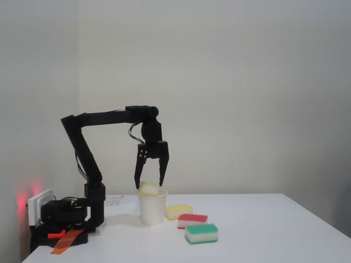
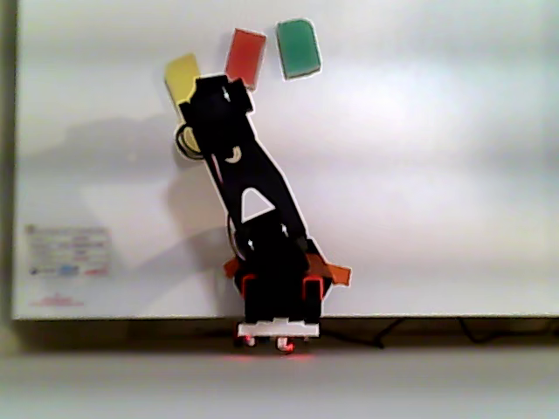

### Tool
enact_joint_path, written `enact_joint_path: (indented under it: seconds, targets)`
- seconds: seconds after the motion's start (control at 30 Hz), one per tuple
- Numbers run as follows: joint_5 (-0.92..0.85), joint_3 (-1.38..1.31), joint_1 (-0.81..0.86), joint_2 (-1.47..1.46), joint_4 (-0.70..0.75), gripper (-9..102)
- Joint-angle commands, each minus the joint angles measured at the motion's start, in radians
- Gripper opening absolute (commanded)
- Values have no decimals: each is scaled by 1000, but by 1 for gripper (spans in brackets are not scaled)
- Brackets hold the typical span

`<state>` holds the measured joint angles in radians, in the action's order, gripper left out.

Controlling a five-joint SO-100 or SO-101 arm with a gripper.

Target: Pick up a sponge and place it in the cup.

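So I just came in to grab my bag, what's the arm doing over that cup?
The black arm has its tool hanging open right above the white cup, and a yellow sponge sits in the cup's mouth, poking above the rim. Whether the fingers touch it is hard to tell. Beside the cup on the table lie another yellow sponge, a red-topped one and a green-topped one.

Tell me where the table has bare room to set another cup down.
Bare room: the wide stretch right of the green sponge in the fixed view, and the front strip before the cup. Crowded: around the cup, where the yellow sponge and red sponge lie close, and the arm's base at left.
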<state>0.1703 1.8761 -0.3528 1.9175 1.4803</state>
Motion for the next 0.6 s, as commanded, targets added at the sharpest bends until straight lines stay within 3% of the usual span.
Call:
enact_joint_path:
  seconds: [0.0,0.3,0.57]
  targets:
    - [20,-57,-15,-3,9,22]
    - [21,-91,-12,-23,43,22]
    - [14,-324,2,-6,311,22]
